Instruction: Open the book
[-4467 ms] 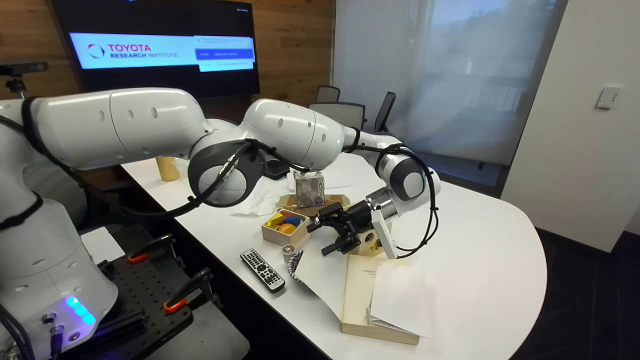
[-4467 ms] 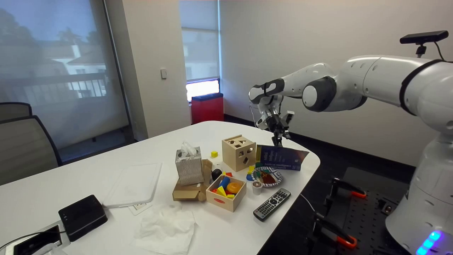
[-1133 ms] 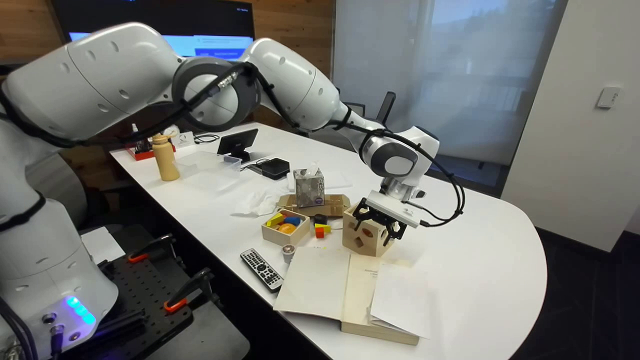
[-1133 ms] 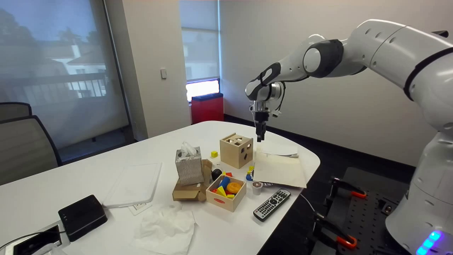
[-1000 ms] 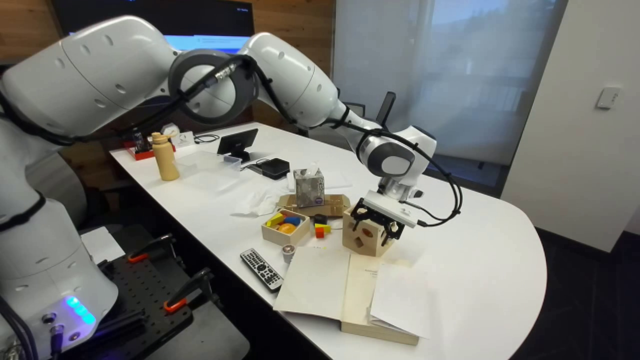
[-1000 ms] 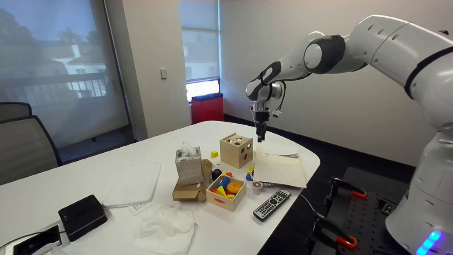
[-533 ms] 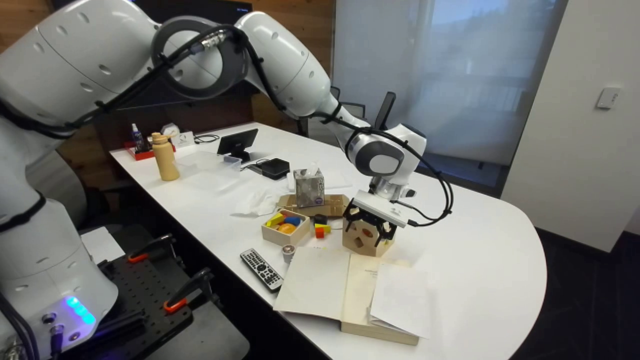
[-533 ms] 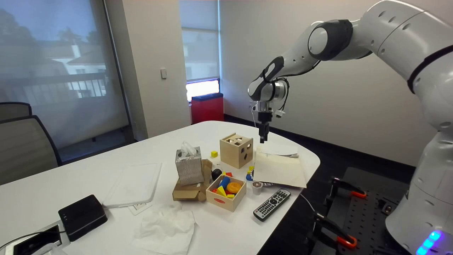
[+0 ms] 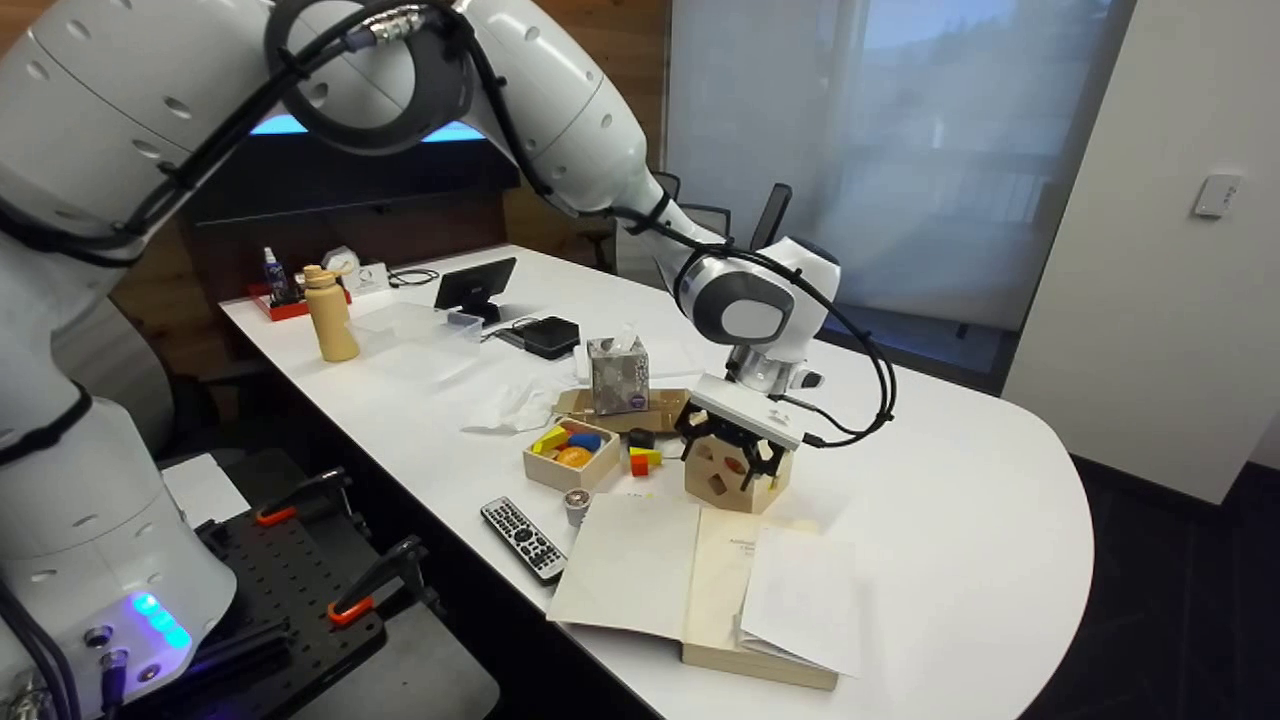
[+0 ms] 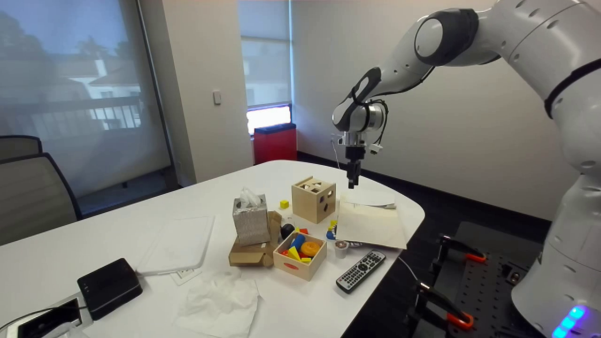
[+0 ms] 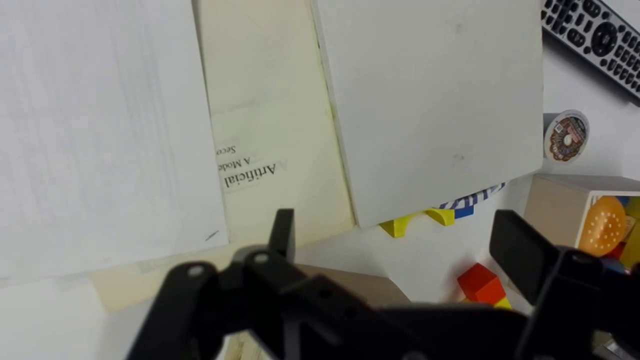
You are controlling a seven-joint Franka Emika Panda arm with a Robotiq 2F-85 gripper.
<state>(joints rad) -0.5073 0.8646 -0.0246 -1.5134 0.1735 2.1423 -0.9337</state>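
Observation:
The book lies open on the table. Its pale inside cover [image 9: 632, 565] is folded out flat, and the title page [image 9: 722, 575] shows beside it. The inside cover also shows in an exterior view [image 10: 371, 226] and in the wrist view [image 11: 435, 100]. White sheets [image 9: 800, 600] cover part of the page side. The dark blue outside of the cover is hidden underneath. My gripper [image 9: 718, 470] is open and empty, with fingers spread wide in the wrist view [image 11: 395, 220]. It points down above the table beside the book's far edge, apart from the book.
A wooden shape-sorter cube [image 10: 313, 202] stands beside the book, near the gripper. A patterned plate [image 11: 470, 199] and yellow blocks [image 11: 397, 226] lie partly under the cover. A remote [image 9: 524, 540], small cup [image 9: 577, 505], block box [image 9: 572, 455] and tissue box [image 9: 619, 378] are nearby.
About 4.5 seconds ago the cover stood raised at the gripper, its blue outside showing. Now it lies flat and the gripper is apart from it. Lately the elbow rises and the gripper shifts.

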